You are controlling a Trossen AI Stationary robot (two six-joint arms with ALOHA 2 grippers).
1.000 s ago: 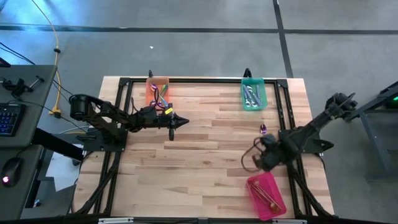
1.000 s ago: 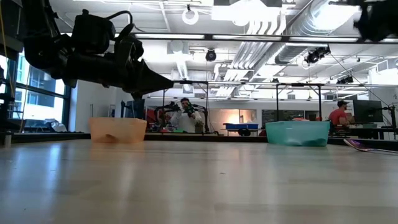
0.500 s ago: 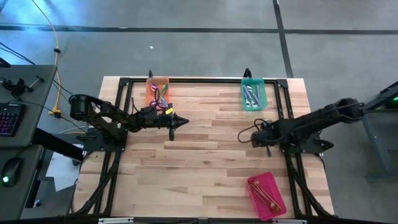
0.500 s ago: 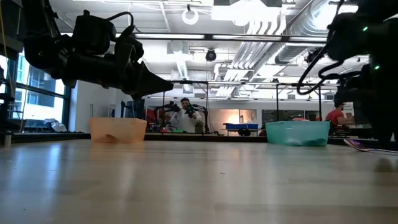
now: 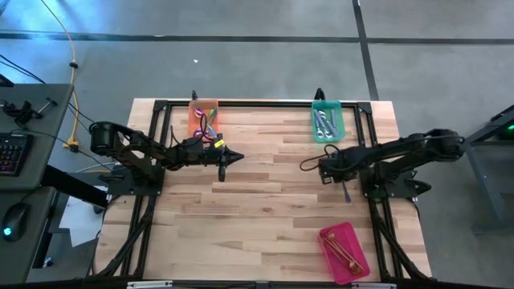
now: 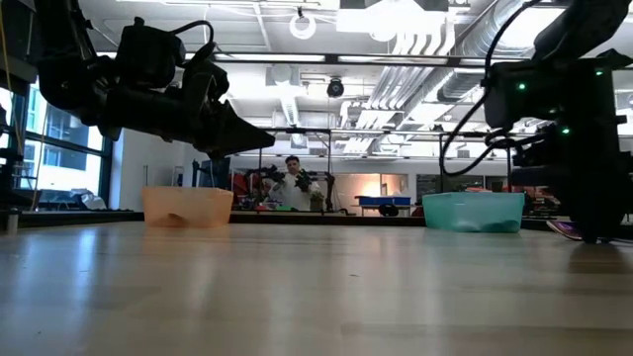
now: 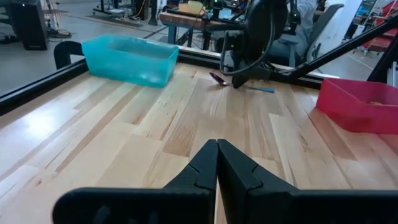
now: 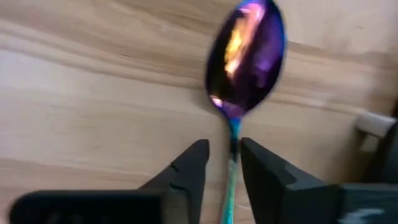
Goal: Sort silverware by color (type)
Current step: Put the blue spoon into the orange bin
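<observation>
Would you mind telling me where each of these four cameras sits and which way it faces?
High view: above, straight down on the table; both arms show, with the left gripper and right gripper.
Low view: table height, facing the room; both arms hang in.
Left wrist view: on the left arm, looking across to the right arm; own shut fingers show.
Right wrist view: on the right arm, looking down at the purple spoon between its fingers.
Shared: the teal tray appears in high, low and left wrist views.

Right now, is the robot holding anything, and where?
Nothing yet. The right gripper straddles the purple spoon by its handle, just below the bowl, fingers unclamped. The left gripper is shut, empty.
</observation>
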